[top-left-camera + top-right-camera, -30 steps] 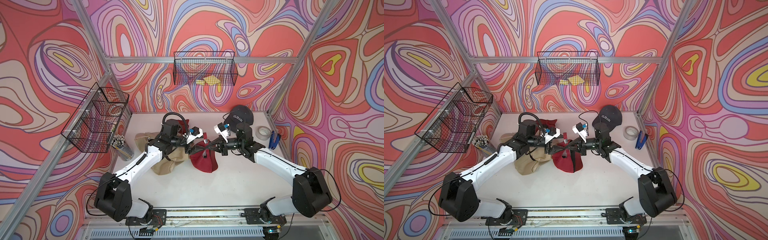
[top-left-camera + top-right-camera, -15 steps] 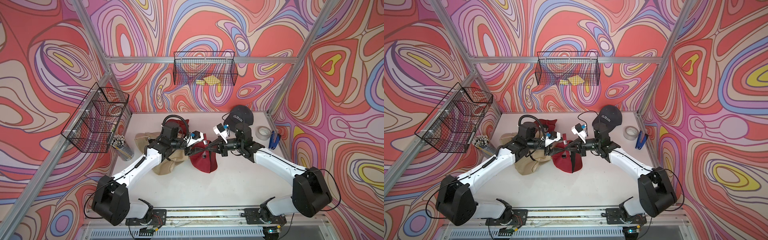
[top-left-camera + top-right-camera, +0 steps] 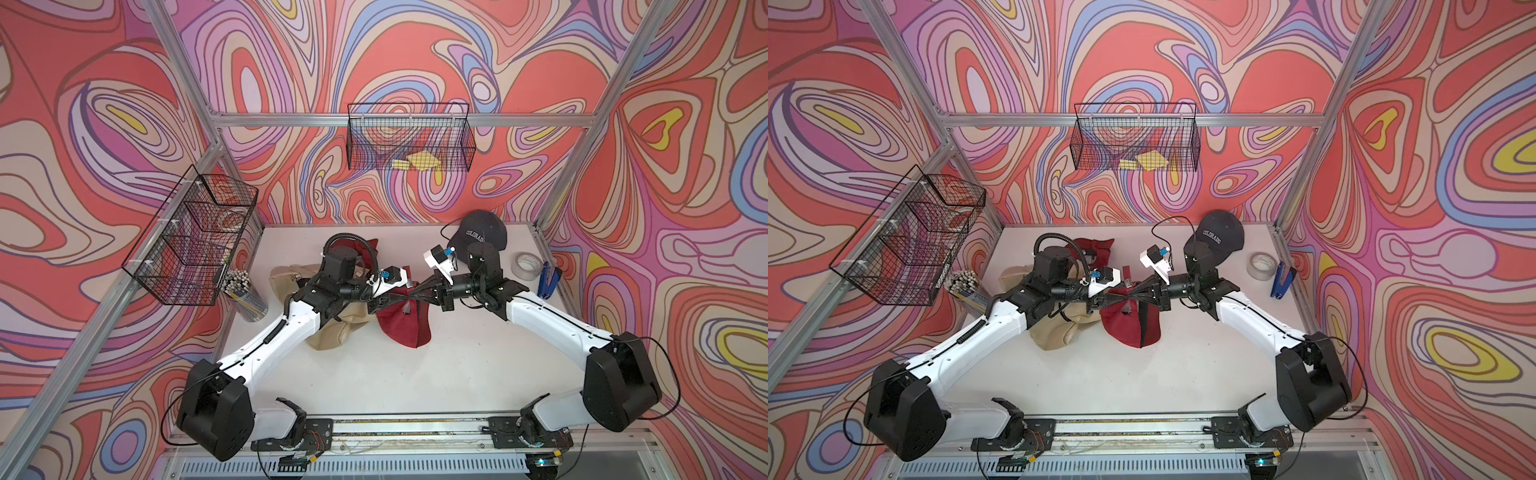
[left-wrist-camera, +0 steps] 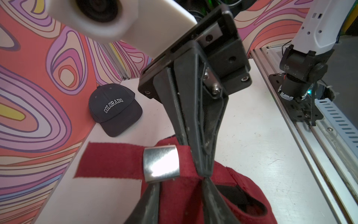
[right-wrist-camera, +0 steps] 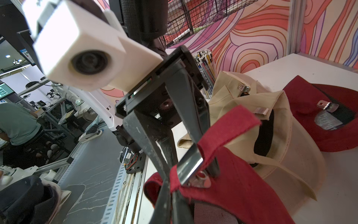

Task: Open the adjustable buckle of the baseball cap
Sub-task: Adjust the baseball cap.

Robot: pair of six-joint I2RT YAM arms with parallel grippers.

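Red cap (image 3: 405,324) sits mid-counter (image 3: 374,374), just beside the tan cap (image 3: 332,332). Right gripper (image 4: 202,171) unchanged: fingers pinched tight on the strap (image 4: 112,161), right next to the metal buckle (image 4: 160,164). Left gripper (image 4: 180,186) has moved in since a second ago, tips now meeting the right's. Its fingers (image 4: 151,201) were wide then. They're clearly narrower now, straddling the strap at the buckle, gap visible, not clamped.

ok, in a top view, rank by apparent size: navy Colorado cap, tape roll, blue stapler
1. navy cap, clearly largest.
2. tape roll and blue stapler: they look about the same size, too close to rank.
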